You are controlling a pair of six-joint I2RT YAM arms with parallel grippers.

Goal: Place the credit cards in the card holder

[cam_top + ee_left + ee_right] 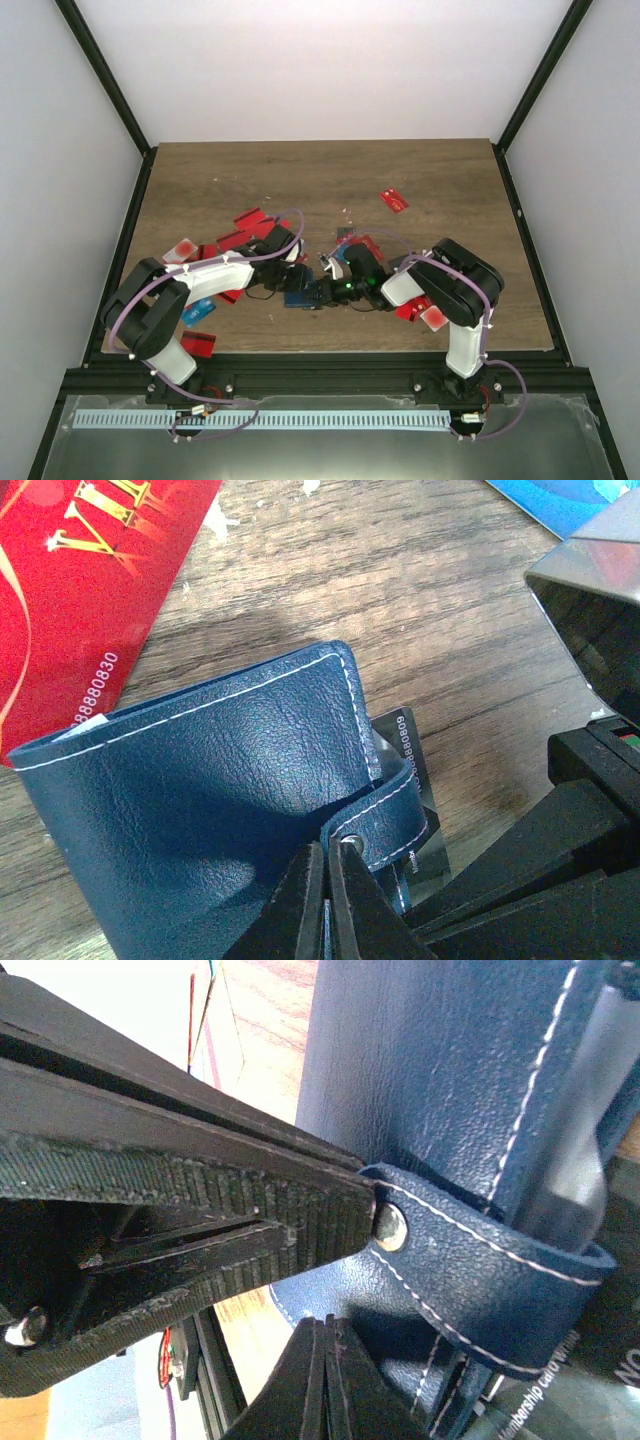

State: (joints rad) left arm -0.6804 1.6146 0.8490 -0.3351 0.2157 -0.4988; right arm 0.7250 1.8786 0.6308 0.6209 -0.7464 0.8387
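1. I am watching the holder (303, 292) lying on the table (440, 180), low in the middle of the overhead view, where the two arms' tips are meeting.
2. The left gripper (326, 858) is sitting clenched at the bottom centre of its own view. Its fingers are pressing flat together and its tips are touching the strap (392, 810) right at the snap (350, 842).
3. I am not managing to tell whether it is pinching the strap or only pressing against it.
4. The holder is lying closed and filling the left and centre of that view. Its stitched corner is pointing toward the upper middle, so the left gripper is meeting it at its lower right edge.
5. The right gripper (320, 1340) is also sitting clenched, at the bottom centre of its own view. Its tips are touching the holder's lower edge just below the strap, and I cannot tell whether anything is caught between them.
6. In that same view the left gripper is reaching in from the left, with its tip touching the snap.
7. A black card (410, 745) is peeking out from under the holder beside the strap.
8. A red card (70, 600) is lying in the upper left of the left wrist view, with the holder's left corner overlapping it.
9. A blue card (560, 500) is showing in the upper right corner, apart from the holder.
10. In the overhead view a lone red card (394, 200) is lying to the upper right, well apart from the holder, and a teal card (200, 312) is lying at the left beside the left arm.
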